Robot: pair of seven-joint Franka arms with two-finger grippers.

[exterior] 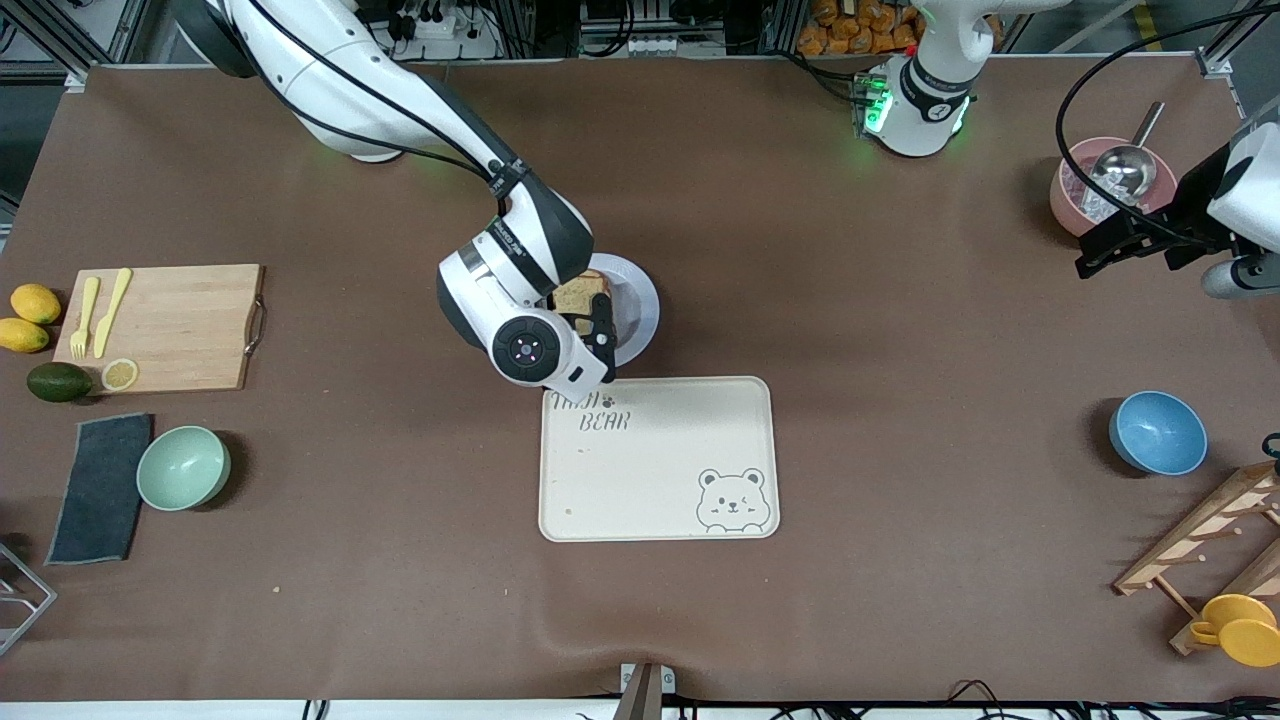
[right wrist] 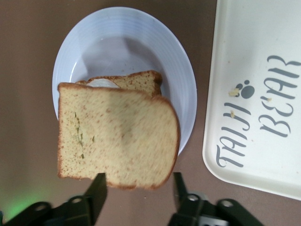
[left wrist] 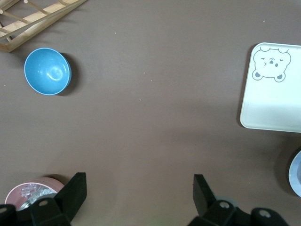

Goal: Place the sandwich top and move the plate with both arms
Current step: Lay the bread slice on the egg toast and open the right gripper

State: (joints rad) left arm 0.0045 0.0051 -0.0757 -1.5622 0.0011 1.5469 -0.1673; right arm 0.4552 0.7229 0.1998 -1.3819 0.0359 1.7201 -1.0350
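Observation:
The sandwich top (right wrist: 117,136), a bare tan slice, lies tilted over the egg-bearing lower slice (right wrist: 136,81) on the lavender-white plate (right wrist: 131,42). In the front view the plate (exterior: 640,300) sits just farther from the camera than the cream tray, with the bread (exterior: 580,293) on it. My right gripper (right wrist: 139,188) points down over the plate's edge (exterior: 600,335). Its fingers stand apart beside the slice's near edge, open. My left gripper (left wrist: 141,197) is open and empty, and waits over the table at the left arm's end (exterior: 1100,255).
The cream bear tray (exterior: 660,460) lies nearer the camera than the plate. A pink bowl with a scoop (exterior: 1085,200), a blue bowl (exterior: 1158,432) and a wooden rack (exterior: 1200,540) are at the left arm's end. A cutting board (exterior: 170,325) and a mint bowl (exterior: 183,467) are at the right arm's end.

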